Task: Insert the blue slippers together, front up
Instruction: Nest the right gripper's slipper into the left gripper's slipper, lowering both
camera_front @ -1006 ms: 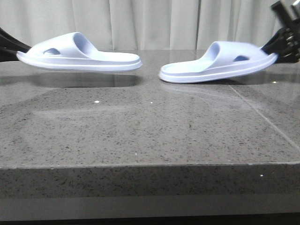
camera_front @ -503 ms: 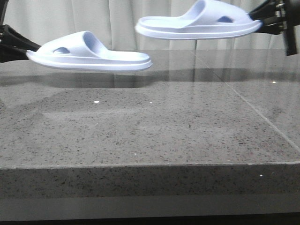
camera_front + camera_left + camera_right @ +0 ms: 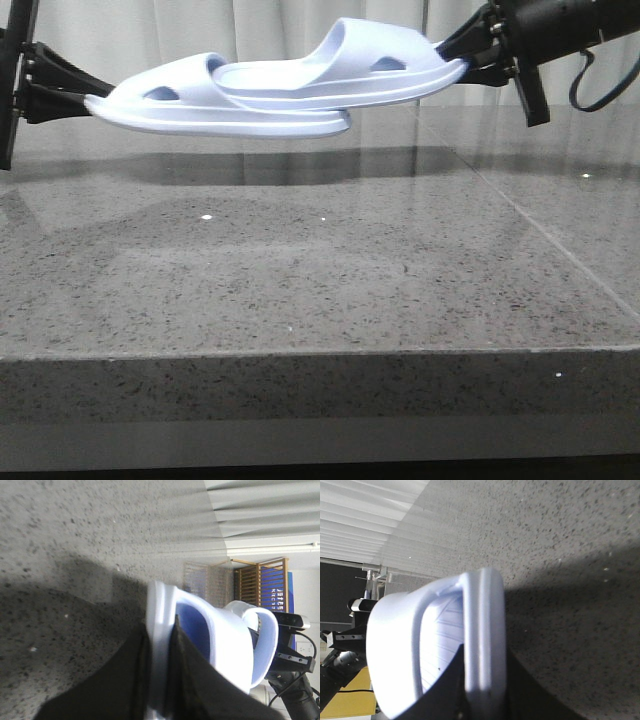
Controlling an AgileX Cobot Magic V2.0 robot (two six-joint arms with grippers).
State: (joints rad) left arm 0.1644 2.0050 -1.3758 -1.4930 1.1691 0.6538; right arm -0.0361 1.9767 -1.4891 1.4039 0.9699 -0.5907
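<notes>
Two pale blue slippers hang above the table in the front view. The left slipper (image 3: 180, 110) is level, and my left gripper (image 3: 88, 100) is shut on the sole edge at its strap end. The right slipper (image 3: 340, 75) tilts down to the left, with my right gripper (image 3: 462, 60) shut on its strap end. Its heel end lies over the left slipper's footbed, reaching the left strap's mouth. In the left wrist view my gripper (image 3: 161, 647) pinches the sole rim (image 3: 160, 605), with the other slipper (image 3: 262, 645) beyond. The right wrist view shows my gripper (image 3: 485, 672) clamped on the sole rim (image 3: 485, 610).
The dark grey speckled stone table (image 3: 320, 290) lies beneath, its front edge near the camera and a seam line (image 3: 540, 230) running across its right side. A pale curtain (image 3: 270, 30) hangs behind. The slippers' shadow falls on the table's far part.
Both slippers rose off the table level and came together. The right slipper swept left and down until its heel end overlapped the left one, which shifted right.
</notes>
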